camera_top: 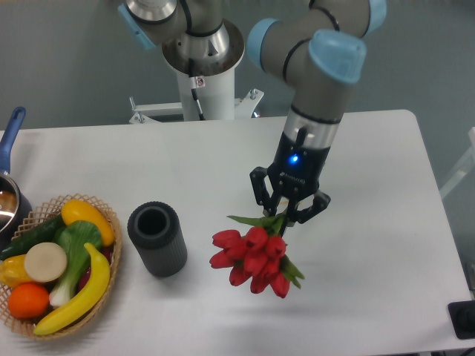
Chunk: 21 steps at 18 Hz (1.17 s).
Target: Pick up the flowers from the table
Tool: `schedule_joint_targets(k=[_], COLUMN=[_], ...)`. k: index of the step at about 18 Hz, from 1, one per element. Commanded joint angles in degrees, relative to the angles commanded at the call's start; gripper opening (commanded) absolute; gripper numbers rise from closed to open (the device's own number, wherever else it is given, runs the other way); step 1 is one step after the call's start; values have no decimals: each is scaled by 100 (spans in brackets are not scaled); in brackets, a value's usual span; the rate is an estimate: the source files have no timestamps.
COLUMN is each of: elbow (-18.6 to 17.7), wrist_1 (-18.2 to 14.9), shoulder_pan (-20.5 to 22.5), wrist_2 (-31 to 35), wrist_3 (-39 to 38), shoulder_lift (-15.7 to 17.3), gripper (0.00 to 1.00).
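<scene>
From the fixed camera, the gripper (288,213) is pointing down over the middle of the table (371,148), its 2 fingers drawn in around the green stems of the flowers (254,258). The stems are running between the fingers, so it is gripping the bunch close to the heads. The red heads are hanging down and toward the camera, below the gripper; whether they are touching the white top or just clearing it, I cannot tell.

The hold is sitting close to the heavy heads, but the bunch may be pivoting or slipping out as it rises. A swing to the left could brush the dark cylindrical cup (157,239), standing near the fruit basket (111,222).
</scene>
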Motion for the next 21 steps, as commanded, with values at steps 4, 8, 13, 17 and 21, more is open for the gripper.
schedule_joint_targets(k=[4, 8, 13, 17, 21], elbow=[44, 35, 9, -44, -70], wrist_1=[0, 0, 9, 0, 9], shoulder_pan=[220, 335, 361, 370, 370], wrist_2=[-694, -1064, -1100, -1100, -1100], wrist_3=[0, 0, 9, 0, 0], shoulder_lift=[0, 0, 0, 53, 70], gripper=[25, 25, 25, 25, 25])
